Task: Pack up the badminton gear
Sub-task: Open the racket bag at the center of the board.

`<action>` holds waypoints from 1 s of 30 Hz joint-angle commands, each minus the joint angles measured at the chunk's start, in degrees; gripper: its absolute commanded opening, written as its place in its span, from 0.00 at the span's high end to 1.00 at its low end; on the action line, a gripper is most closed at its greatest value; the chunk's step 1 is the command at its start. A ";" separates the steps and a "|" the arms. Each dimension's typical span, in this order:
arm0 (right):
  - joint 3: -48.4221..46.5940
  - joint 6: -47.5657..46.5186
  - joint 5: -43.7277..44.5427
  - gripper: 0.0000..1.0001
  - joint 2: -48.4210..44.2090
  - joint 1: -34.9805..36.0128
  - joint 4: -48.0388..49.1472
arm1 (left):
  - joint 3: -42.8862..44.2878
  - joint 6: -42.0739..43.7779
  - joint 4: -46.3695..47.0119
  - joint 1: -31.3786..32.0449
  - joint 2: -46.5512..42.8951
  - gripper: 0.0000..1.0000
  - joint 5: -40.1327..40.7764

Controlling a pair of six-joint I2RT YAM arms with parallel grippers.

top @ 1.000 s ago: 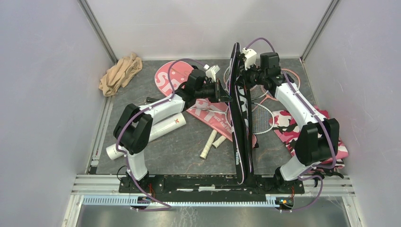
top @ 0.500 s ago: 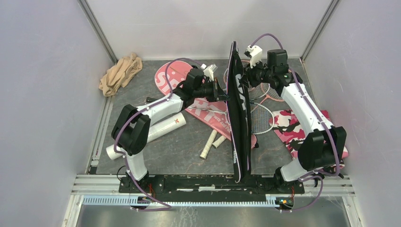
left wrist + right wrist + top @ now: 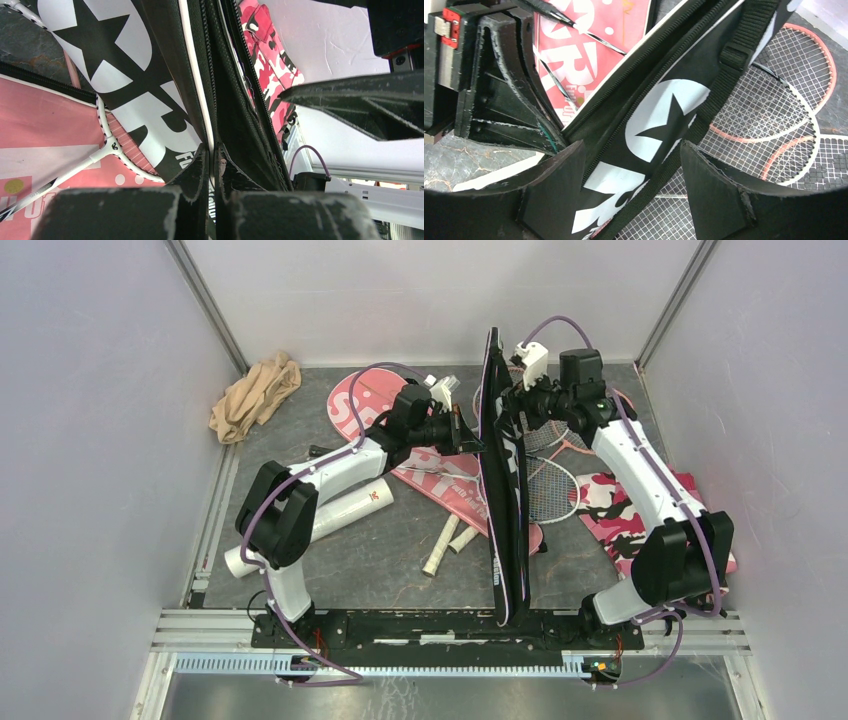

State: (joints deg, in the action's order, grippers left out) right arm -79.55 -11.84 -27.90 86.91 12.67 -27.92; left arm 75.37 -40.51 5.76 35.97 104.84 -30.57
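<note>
My left gripper (image 3: 216,165) is clamped on the black bag's (image 3: 505,500) zipper edge. The bag stands on edge, its length running toward the bases. My right gripper (image 3: 629,152) straddles it, fingers apart.

A beige cloth (image 3: 254,395) lies scrunched up in the far left corner of the dark grey table (image 3: 390,560). It sits close to the pale wall (image 3: 100,420). On the right side lies a pink, white and black camouflage cloth (image 3: 608,510). It looks folded, maybe, but part of it is hidden. A silver metal rail (image 3: 200,625) runs along the near edge.
</note>
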 commanded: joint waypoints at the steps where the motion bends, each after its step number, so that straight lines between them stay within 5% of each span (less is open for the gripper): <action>1: 0.18 0.17 1.79 0.25 -2.26 2.13 1.73 | 2.41 -0.36 1.10 -0.28 -2.18 0.98 -0.19; 19: 0.93 -3.31 23.74 0.31 2.85 9.54 2.54 | 2.15 -0.86 1.54 -0.28 -2.79 0.98 -0.81; 30: 2.36 -7.87 33.04 0.52 0.57 9.47 3.94 | 1.92 -0.97 1.45 -0.37 -3.45 0.98 -0.72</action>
State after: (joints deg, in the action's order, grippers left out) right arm -77.82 -17.41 0.12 89.82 22.13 -26.85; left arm 75.40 -40.56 5.78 35.97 104.49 -30.61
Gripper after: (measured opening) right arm 0.524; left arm 0.044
